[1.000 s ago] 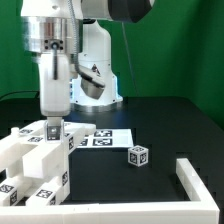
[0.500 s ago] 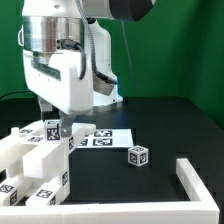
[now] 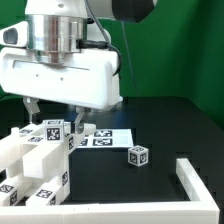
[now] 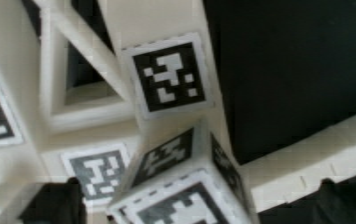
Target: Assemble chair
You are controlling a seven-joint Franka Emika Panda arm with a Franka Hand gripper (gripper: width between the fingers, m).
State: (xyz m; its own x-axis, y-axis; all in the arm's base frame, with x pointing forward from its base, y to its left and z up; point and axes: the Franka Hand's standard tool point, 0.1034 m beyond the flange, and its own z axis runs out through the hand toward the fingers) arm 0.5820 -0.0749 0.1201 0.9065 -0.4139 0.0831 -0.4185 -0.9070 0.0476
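The chair's white tagged pieces (image 3: 35,160) stand joined in a chunky stack at the exterior view's lower left. My gripper (image 3: 54,120) hangs right above the stack's top, broad side toward the camera, open. One dark finger (image 3: 31,108) is on each side of the tagged top block (image 3: 52,130). In the wrist view the gripper (image 4: 193,208) straddles that tagged block (image 4: 178,195), with a gap between the block and each finger (image 4: 50,205); nothing is held. A cross-braced frame part (image 4: 59,70) shows beyond it. A small loose tagged cube (image 3: 138,154) lies on the black table, apart from the stack.
The marker board (image 3: 105,137) lies flat on the table behind the stack. A low white L-shaped corner rail (image 3: 198,178) runs along the exterior view's lower right. The robot's base (image 3: 100,60) stands at the back before a green wall.
The wrist has turned over the stack, from narrow side to broad side toward the camera. The jaws have widened slightly, and the fingers now stand clear on both sides of the top block.
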